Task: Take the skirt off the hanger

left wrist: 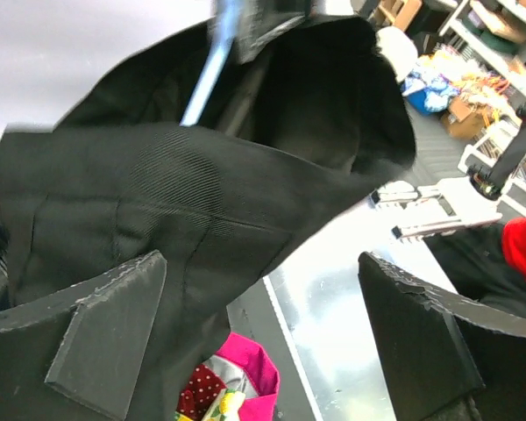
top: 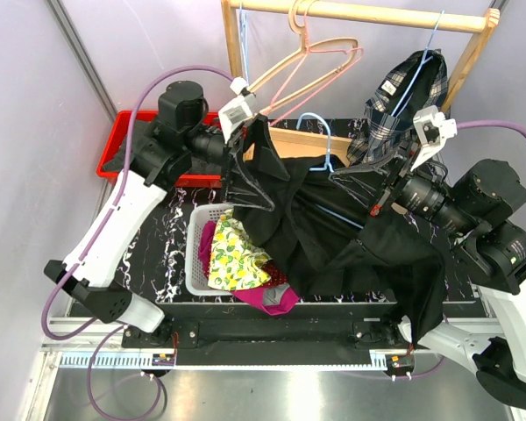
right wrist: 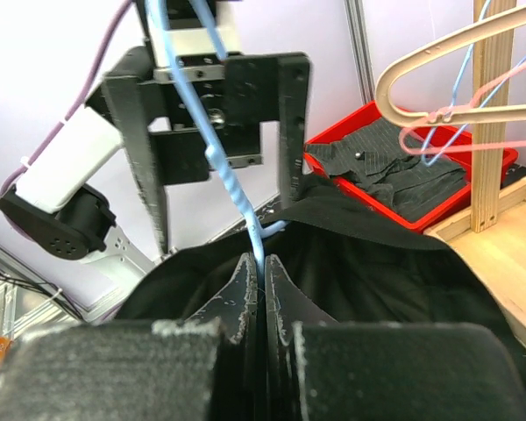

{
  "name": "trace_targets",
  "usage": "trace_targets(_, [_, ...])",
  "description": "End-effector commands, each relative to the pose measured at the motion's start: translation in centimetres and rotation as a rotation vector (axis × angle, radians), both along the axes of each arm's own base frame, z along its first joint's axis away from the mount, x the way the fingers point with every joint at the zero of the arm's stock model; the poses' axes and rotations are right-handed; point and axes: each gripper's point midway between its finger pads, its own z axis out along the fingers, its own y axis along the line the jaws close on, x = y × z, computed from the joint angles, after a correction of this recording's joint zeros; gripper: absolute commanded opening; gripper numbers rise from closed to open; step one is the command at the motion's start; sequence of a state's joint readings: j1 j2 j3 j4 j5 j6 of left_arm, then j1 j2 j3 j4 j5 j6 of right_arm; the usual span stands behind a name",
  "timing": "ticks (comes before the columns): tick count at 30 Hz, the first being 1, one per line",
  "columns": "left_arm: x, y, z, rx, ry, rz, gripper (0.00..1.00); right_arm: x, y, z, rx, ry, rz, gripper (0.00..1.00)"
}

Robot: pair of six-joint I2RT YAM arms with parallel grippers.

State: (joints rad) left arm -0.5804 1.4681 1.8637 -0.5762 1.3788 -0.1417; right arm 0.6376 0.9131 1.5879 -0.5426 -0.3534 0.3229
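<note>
Here, black skirt (top: 333, 237) midair, right claw (right wrist: 261, 267) tight on blue hanger (right wrist: 237, 197).

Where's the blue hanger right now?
Mid-table in the top view, the blue hanger rises between both arms, pinched by the right gripper, black skirt draped below.

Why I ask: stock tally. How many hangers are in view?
5: beige hanger, pink hanger and empty light-blue hanger on the rail, blue hanger holding the plaid garment, light-blue hanger in the black skirt. Fabric may hide more.
</note>
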Motion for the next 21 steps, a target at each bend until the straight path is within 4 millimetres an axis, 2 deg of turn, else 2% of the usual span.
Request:
trace_targets(1, [2.0, -0.9, 0.4, -0.025, -0.043, 0.076, 0.99, -1.6, -0.6, 4.8, 0.108, -0.123, 0.031, 0.0])
trace_targets(2, [3.3, -1.2, 0.8, -0.04, -0.118, 0.155, 0.99, -1.7, -0.7, 4.9, 0.108, -0.126, 0.031, 0.0])
trace_targets(4, [4.6, -1.2, 0.7, -0.023, -0.166, 0.243, 0.99, -1.8, -0.6, 4.9, 0.106, -0.125, 0.037, 0.0])
trace_targets(5, [6.5, -1.2, 1.3, -0.021, -0.218, 0.356, 0.99, -1.8, -0.6, 4.8, 0.104, -0.12, 0.036, 0.0])
trace_targets(7, [7.8, -0.8, 1.7, -0.015, -0.252, 0.423, 0.99, -1.9, -0.7, 4.7, 0.102, -0.119, 0.038, 0.0])
trace_targets(9, [7.8, -0.1, 2.6, -0.031, -0.257, 0.428, 0.99, -1.7, -0.6, 4.3, 0.094, -0.113, 0.035, 0.0])
trace_targets(11, [6.9, 0.3, 3.1, -0.048, -0.26, 0.393, 0.99, -1.6, -0.5, 4.1, 0.089, -0.108, 0.033, 0.0])
trace_targets(14, [6.2, 0.8, 3.3, -0.048, -0.269, 0.378, 0.99, -1.5, -0.6, 3.9, 0.088, -0.105, 0.03, 0.0])
trace_targets(21, [7.4, 0.4, -0.1, 0.004, -0.227, 0.35, 0.99, -1.5, -0.4, 4.3, 0.094, -0.11, 0.035, 0.0])
